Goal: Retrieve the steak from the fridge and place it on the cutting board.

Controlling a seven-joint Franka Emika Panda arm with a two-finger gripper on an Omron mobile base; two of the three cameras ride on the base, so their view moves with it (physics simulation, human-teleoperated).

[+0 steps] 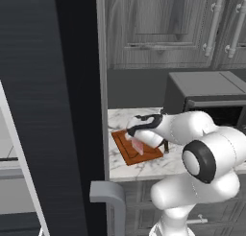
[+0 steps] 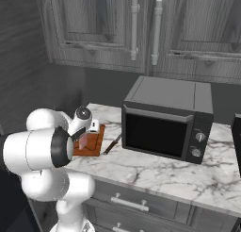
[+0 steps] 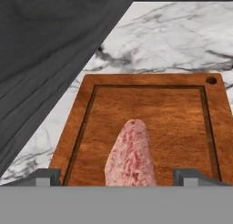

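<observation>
Marble countertop [image 3: 182, 41] spreads pale and veined under us, with grey cabinets above it. Our gripper [image 3: 117, 176] hangs just over the cutting board [image 3: 173, 114], its jaws standing wide apart on either side of the steak [image 3: 129, 157] and, as far as the hand view shows, clear of it. The steak stands between them inside the board's groove; in the left base view it looks tilted on edge rather than lying flat, so we judge it just let go.

Our worry from here is the meat itself: if it clings to a finger pad [image 3: 189, 176] as we lift, it could be dragged off the board or flipped toward the rim. A sideways pull-out might also clip it. Beyond the board, a knife [image 2: 112, 144] lies near its edge, and a careless swing could knock it.

Our arm reaches forward and left from the base, forearm low over the counter, wrist bent down toward the board beside the fridge [image 1: 53, 110] wall, with the microwave [image 2: 167, 120] well to the right.
</observation>
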